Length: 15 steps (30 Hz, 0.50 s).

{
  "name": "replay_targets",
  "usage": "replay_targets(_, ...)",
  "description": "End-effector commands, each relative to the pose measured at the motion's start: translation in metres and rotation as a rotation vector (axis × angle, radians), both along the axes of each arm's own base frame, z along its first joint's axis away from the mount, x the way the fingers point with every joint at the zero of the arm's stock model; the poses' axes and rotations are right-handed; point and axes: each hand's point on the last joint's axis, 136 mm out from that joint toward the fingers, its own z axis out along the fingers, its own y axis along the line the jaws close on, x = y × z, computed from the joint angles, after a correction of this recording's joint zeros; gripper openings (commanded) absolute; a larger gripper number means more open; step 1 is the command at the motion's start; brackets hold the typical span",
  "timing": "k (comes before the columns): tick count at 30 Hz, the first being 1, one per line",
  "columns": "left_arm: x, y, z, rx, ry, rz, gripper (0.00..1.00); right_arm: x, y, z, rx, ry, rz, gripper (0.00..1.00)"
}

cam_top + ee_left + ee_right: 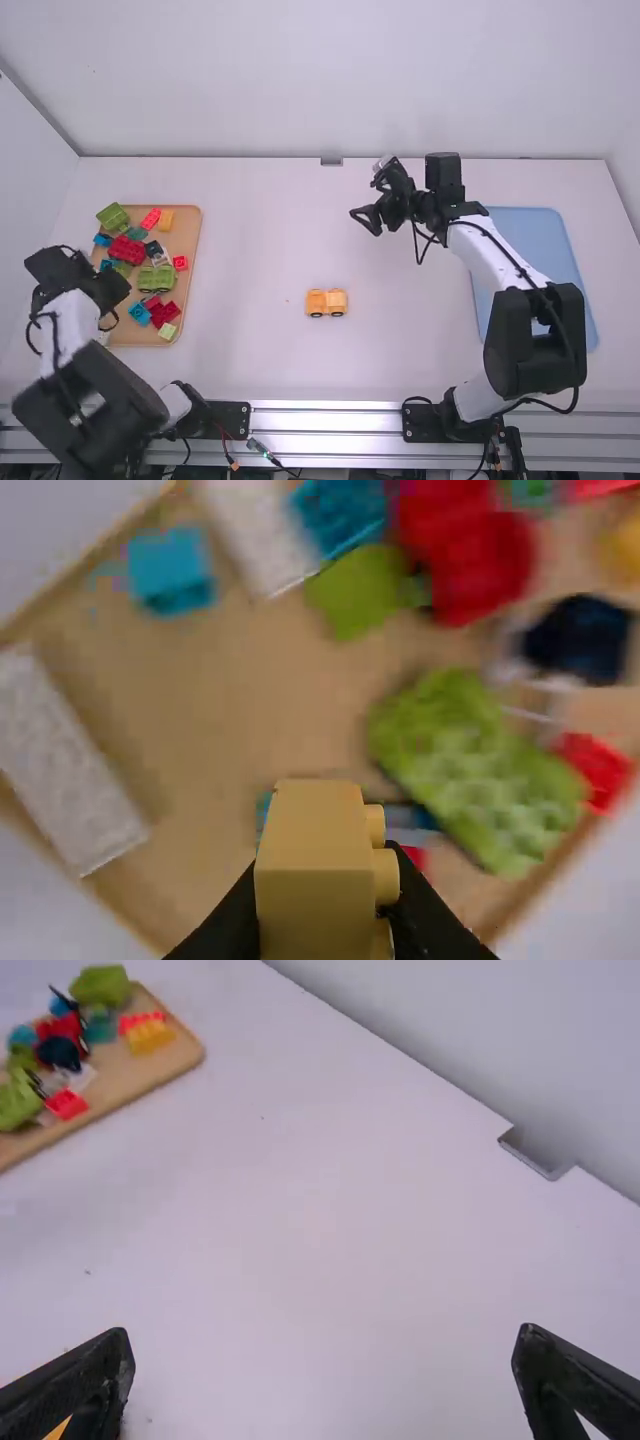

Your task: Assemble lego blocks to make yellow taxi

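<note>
Plainly blocky, the orange-yellow wheeled piece (316,300), with left jaws tight around a studded yellow block (312,890), right jaws spread.

The table (250,250) was brightly and evenly lit, with soft, faint shadows cast; beyond the left jaws, the blocks (480,770) were smeared by blur.

A robotics lab, by the look of it. Two white-and-black jointed robot arms (490,252) stand at a silvery metal rail (325,415) along a flat white surface (250,345).
</note>
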Motion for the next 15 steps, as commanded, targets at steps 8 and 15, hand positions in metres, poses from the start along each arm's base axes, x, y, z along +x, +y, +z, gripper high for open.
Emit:
replay_targets(8,0.05,-0.145,0.062,0.173,-0.295,-0.533,0.02,-0.026,0.024,0.032,0.221,0.122,0.127,0.99)
replay_targets(15,0.076,-0.231,0.069,0.181,-0.38,-0.811,0.02,-0.042,0.043,0.031,0.266,0.12,0.215,0.99)
